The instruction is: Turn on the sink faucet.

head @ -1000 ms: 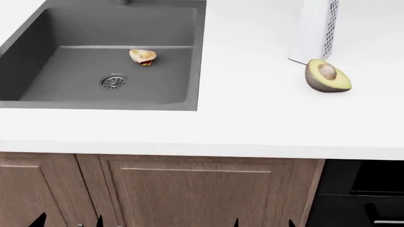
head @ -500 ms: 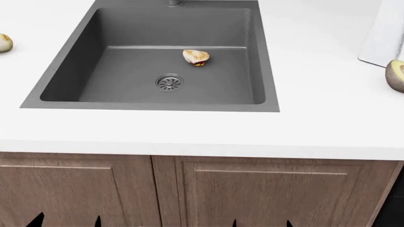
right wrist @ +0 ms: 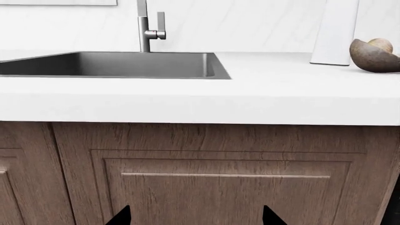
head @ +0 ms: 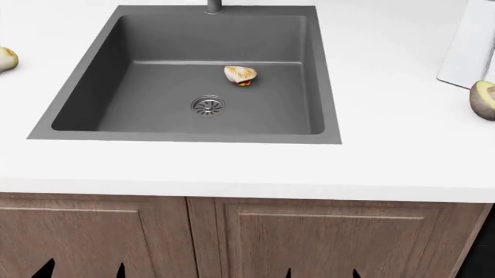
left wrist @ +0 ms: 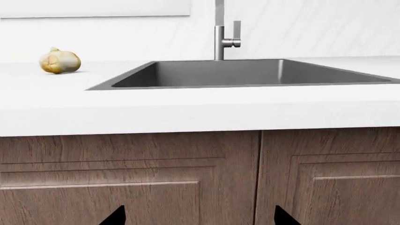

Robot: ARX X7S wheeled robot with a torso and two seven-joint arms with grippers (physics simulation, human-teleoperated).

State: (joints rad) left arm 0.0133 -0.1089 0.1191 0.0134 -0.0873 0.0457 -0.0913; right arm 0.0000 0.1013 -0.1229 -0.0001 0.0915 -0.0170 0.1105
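Behind sink (left wrist: 250, 72), faucet (left wrist: 219, 42) upright

Sink (left wrist: 206, 75) w/ faucet (left wrist: 220, 40) behind; garlic-like bulb (left wrist: 59, 61) on counter (left wrist: 187, 108); left hand (left wrist: 198, 216) tips apart.

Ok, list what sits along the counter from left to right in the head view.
Garlic bulb → sink, with a shell-shaped food item inside → white upright object → avocado half.
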